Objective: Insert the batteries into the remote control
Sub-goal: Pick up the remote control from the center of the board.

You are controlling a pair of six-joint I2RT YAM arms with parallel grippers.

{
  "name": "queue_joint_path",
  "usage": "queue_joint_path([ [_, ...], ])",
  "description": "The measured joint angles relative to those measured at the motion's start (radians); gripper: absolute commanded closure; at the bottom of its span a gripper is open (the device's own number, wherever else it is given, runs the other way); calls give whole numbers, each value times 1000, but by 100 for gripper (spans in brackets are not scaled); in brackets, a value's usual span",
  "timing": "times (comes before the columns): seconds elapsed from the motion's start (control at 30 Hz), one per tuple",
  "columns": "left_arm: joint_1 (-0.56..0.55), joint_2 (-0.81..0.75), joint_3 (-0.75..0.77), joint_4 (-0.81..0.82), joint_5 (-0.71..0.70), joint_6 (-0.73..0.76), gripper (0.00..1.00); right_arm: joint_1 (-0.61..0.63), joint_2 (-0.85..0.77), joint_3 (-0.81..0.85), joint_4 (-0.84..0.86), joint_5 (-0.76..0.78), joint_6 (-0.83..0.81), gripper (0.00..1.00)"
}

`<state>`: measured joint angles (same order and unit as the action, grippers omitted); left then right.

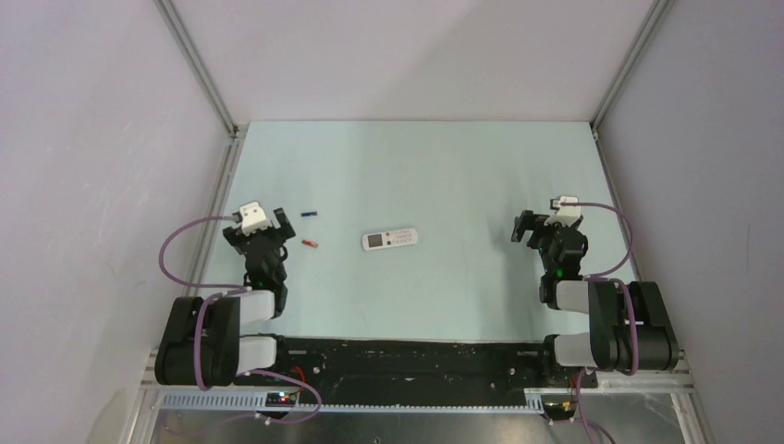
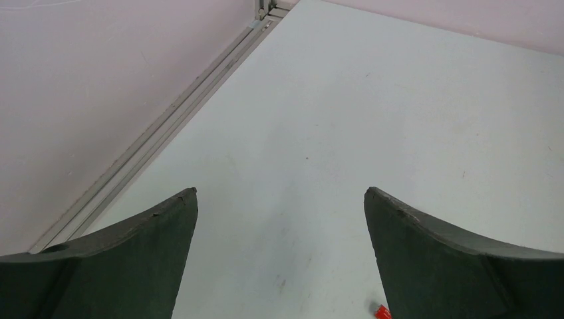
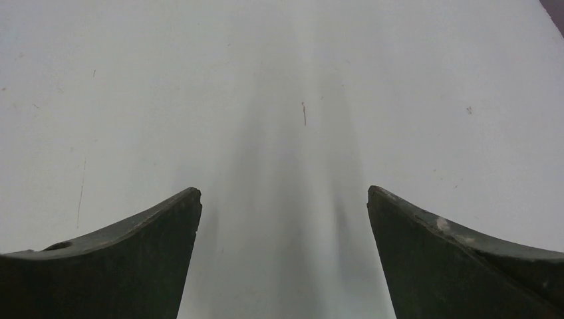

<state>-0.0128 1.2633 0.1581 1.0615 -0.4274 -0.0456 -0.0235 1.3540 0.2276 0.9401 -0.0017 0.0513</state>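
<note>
Nothing of the loading appears done yet. At the left, the left gripper (image 2: 281, 193) hangs over the table (image 1: 444, 166) with its jaws spread wide and nothing between them. Just to its right both batteries lie loose on the surface and apart from each other: the dark blue battery (image 1: 310, 214) is farther off and the red-orange battery (image 1: 311, 243) nearer. Further right, near the middle of the table, the remote control (image 1: 389, 240) lies flat. Its screen end points left and its buttons face up, so its battery bay likely faces down. At the right, well apart from the remote control, the right gripper (image 3: 284, 191) is likewise wide open and empty. Judging from this, what is left is to turn the remote control over, expose the bay and seat each battery.
</note>
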Motion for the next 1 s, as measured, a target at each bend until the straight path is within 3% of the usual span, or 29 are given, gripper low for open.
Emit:
queue_joint_path([
  [0.7, 0, 0, 0, 0, 2, 0, 2, 0, -3, 0, -4, -13, -2, 0],
  [0.83, -5, -22, -2, -5, 12, 2, 2, 13, -102, 14, -129, -14, -4, 0],
  [1.0, -56, -189, -11, -74, -34, 18, 2, 56, -324, 90, -344, -16, 6, 0],
])
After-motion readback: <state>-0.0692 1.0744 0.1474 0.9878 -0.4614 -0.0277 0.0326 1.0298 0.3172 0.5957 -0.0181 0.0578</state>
